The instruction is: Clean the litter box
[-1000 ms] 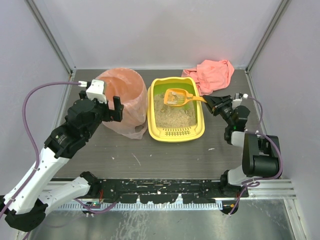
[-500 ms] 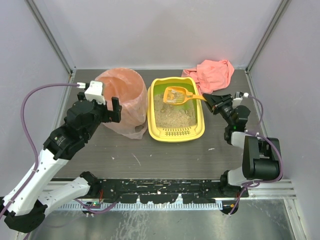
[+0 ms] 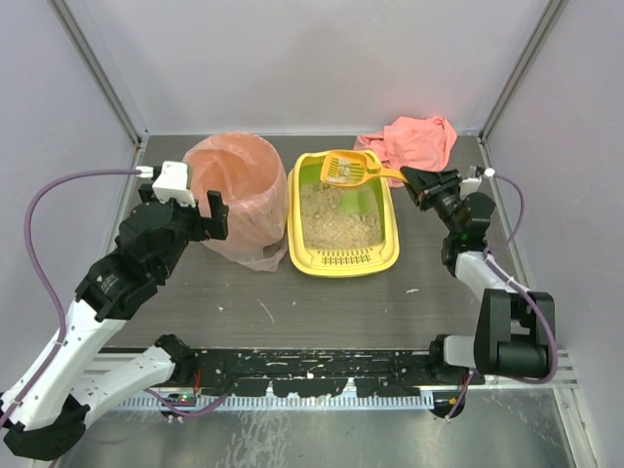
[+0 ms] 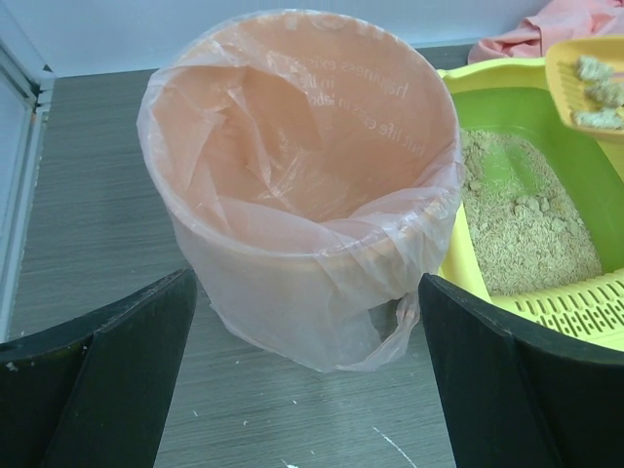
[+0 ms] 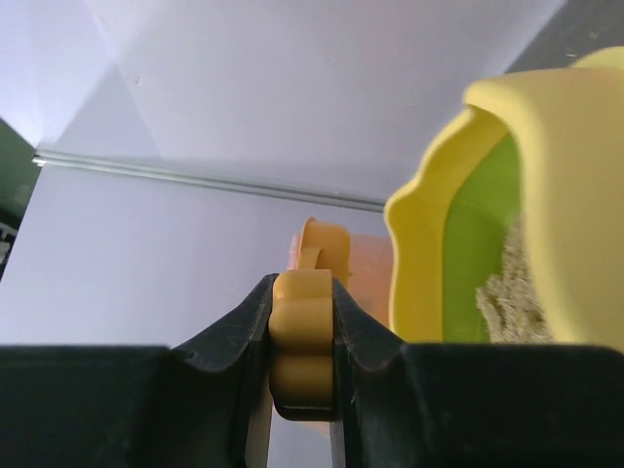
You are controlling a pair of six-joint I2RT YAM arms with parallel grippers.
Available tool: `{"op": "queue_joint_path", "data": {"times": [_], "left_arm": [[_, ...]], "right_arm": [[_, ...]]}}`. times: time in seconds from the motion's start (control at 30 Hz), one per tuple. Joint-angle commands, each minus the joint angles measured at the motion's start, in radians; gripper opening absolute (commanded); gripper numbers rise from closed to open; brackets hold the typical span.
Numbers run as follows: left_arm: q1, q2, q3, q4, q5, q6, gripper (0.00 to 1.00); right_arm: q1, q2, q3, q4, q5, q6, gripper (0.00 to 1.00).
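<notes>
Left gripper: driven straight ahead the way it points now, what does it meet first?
Likely the round bin lined with a pink plastic bag: it sits centred, dead ahead of the open left gripper in the left wrist view. How far off is unclear.

Top view: fixed, high, behind the arm bases, looks down and forward over the whole tabletop [image 3: 322,302]. Widest and farthest view.

Left wrist view: near, angled down past the left pincer [image 4: 307,288] onto the bin [image 4: 302,185], with the litter box [image 4: 531,224] at the right edge.

Right wrist view: very near, low, roughly level, looks along the scoop [image 5: 302,341] in the right pincer [image 5: 300,292]. Litter box rim on the right.

All three share litter box and scoop. Top and left wrist share the bin.
</notes>
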Motion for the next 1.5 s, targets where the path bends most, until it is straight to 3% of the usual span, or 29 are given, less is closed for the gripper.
{"op": "queue_joint_path", "data": {"times": [0.0,0.3,0.47,0.67,0.83,1.13,1.47], "left_arm": [[0.005,-0.044,-0.013,0.042,-0.051,-0.006,0.98],[0.006,-0.109,-0.042,0.022,-0.084,-0.016,0.98],[0.006,-0.149,-0.050,-0.005,-0.103,-0.022,0.98],[0.006,-0.186,-0.052,-0.033,-0.119,-0.029,0.98],[0.005,-0.193,-0.050,-0.043,-0.118,-0.033,0.98],[0.005,-0.194,-0.053,-0.050,-0.118,-0.037,0.98],[0.006,-0.203,-0.062,-0.048,-0.121,-0.044,0.98]], "right_arm": [[0.059,-0.095,0.140,-0.097,0.071,-0.046,0.01],[0.315,-0.007,0.423,-0.252,0.214,-0.162,0.01],[0.442,0.122,0.609,-0.307,0.240,-0.335,0.00],[0.540,0.260,0.790,-0.330,0.196,-0.634,0.01],[0.627,0.316,0.914,-0.392,0.141,-1.007,0.00],[0.745,0.323,1.043,-0.572,0.084,-1.510,0.01],[0.805,0.296,1.067,-0.628,0.116,-1.671,0.01]]}}
